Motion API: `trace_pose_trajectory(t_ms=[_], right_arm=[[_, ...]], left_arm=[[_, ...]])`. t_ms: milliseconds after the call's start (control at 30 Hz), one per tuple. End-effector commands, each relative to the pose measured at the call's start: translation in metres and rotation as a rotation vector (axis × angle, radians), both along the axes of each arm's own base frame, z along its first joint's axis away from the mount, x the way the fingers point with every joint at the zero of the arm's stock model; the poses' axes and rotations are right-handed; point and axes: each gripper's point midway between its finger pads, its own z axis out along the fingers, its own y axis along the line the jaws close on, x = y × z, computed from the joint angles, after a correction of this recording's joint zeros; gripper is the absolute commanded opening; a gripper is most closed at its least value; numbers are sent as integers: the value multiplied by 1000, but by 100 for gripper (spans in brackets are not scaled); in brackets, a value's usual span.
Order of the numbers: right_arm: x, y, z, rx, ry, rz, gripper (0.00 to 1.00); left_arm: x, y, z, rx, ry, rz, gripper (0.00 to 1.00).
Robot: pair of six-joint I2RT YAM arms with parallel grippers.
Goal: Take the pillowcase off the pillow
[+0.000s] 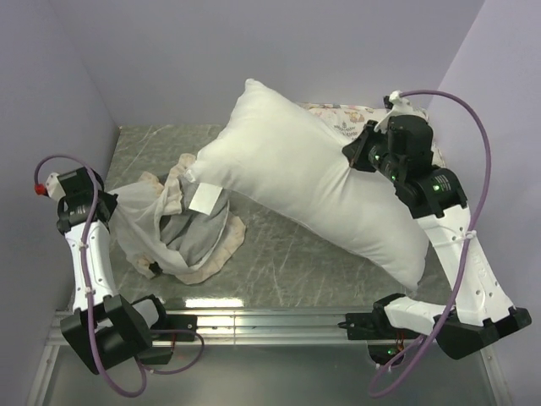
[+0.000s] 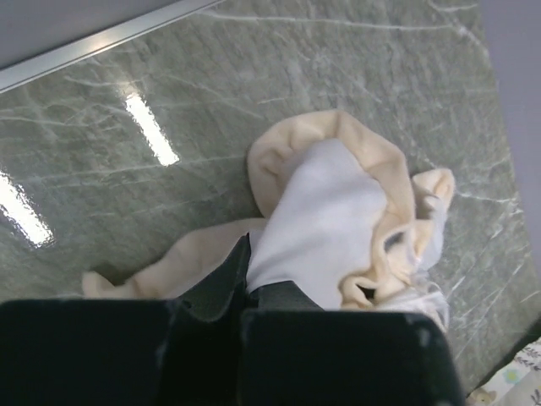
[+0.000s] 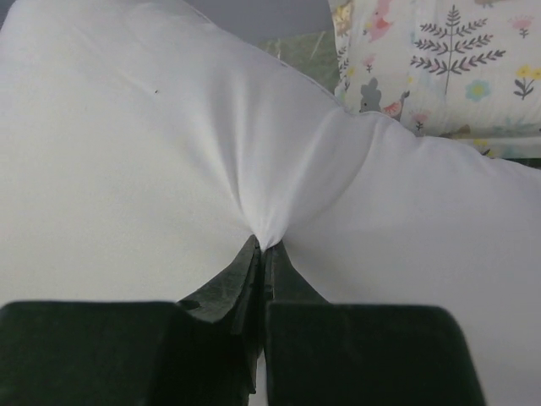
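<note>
You have two pillows in front of you: one large plain white pillow (image 1: 313, 182) and one small animal-print pillow (image 1: 338, 114). You have one pillowcase (image 1: 190, 237), one table (image 1: 287, 245), and two grippers: the left gripper (image 2: 249, 283) and the right gripper (image 3: 262, 254).

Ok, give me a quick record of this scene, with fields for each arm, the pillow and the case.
left fingers: shut on pillowcase, left side
right fingers: shut on a pinch of pillow
pillow: all out, left end above the pillowcase
pillowcase: crumpled on table
behind: printed pillow
</note>
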Motion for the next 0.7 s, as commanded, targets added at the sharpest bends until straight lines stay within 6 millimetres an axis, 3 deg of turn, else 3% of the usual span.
trace_pose_trajectory(t_ms=[0, 67, 100, 167, 200, 267, 300, 333, 400, 433, 467, 533, 567, 667], right_arm=[[18, 22, 15, 53, -98, 72, 0], [26, 30, -2, 49, -85, 90, 0], [28, 34, -25, 34, -41, 100, 0], [33, 42, -47, 28, -10, 117, 0], [33, 44, -69, 23, 14, 124, 0], [24, 57, -89, 38, 36, 159, 0], [16, 60, -117, 17, 77, 166, 0], [4, 74, -119, 9, 58, 189, 0], [-12, 84, -145, -17, 85, 206, 0], [-15, 89, -148, -19, 79, 211, 4], [-19, 91, -156, -31, 88, 200, 15], [-18, 89, -161, -36, 104, 188, 30], [-16, 87, -155, -43, 91, 177, 45], [-21, 80, -132, -34, 50, 168, 66]], left_arm=[[3, 6, 43, 53, -116, -4, 0], [3, 2, 50, 53, -140, -18, 1], [5, 1, 52, 53, -148, -31, 1], [8, -6, 55, 42, -164, -73, 0], [11, -8, 59, 46, -179, -94, 2], [20, -25, 64, 31, -219, -217, 25], [24, -33, 68, 23, -237, -269, 35], [28, -38, 71, 29, -244, -326, 56], [35, -62, 78, 19, -257, -442, 71], [37, -72, 77, 25, -236, -480, 78], [42, -94, 86, 45, -245, -543, 80], [42, -107, 100, 100, -256, -563, 84], [42, -125, 104, 109, -264, -610, 85], [37, -148, 121, 135, -297, -670, 86]])
